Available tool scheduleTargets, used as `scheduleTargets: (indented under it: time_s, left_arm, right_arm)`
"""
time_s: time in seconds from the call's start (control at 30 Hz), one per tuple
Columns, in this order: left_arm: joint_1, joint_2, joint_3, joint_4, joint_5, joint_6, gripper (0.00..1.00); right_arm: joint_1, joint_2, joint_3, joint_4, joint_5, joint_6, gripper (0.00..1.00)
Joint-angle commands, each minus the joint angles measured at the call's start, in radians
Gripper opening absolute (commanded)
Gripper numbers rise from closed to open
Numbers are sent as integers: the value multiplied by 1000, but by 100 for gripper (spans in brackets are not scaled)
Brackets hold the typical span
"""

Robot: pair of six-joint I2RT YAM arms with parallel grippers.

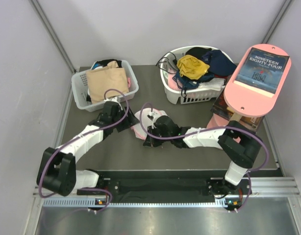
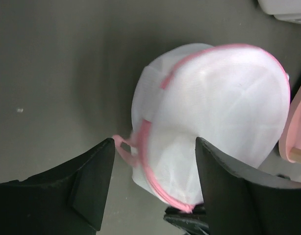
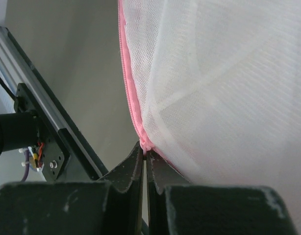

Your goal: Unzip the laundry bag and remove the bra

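Pinching the pink rim of the laundry bag [image 3: 229,98], the right claw [image 3: 144,152] is closed on it; the left claw [image 2: 154,144] stands open just beside the bag, which lies on the counter [image 2: 52,73].

Soft even light, faint shadows; left wrist view slightly blurred

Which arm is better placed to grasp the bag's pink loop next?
Likely left: the left end effector is open, facing the pink loop, while the right end effector is shut on the zip edge of the laundry bag.
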Motion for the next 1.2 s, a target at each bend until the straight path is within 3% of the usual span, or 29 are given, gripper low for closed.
scheduleTargets:
  time_s: [0.0, 0.33, 0.53, 0.63, 0.67, 0.77, 1.17]
  left_arm:
    - [3, -132, -56, -60, -20, -20, 71]
    - [2, -278, -192, -85, 24, -94, 67]
    - [2, -264, -235, 18, 39, -132, 61]
    - [2, -232, -232, 47, 43, -140, 34]
    - [2, -224, -231, 49, 39, -142, 18]
    - [2, -207, -222, 50, 29, -140, 0]
    - [3, -210, -212, 47, 6, -117, 0]
  right_arm:
    - [24, 50, 79, 45, -38, 11, 0]
    - [63, 124, 172, 48, -65, 14, 0]
    - [81, 142, 198, 44, -73, 8, 0]
    - [84, 139, 197, 39, -69, 6, 0]
    - [84, 136, 197, 38, -67, 5, 0]
    - [84, 132, 194, 30, -58, -1, 0]
    - [77, 119, 180, 10, -36, -1, 0]
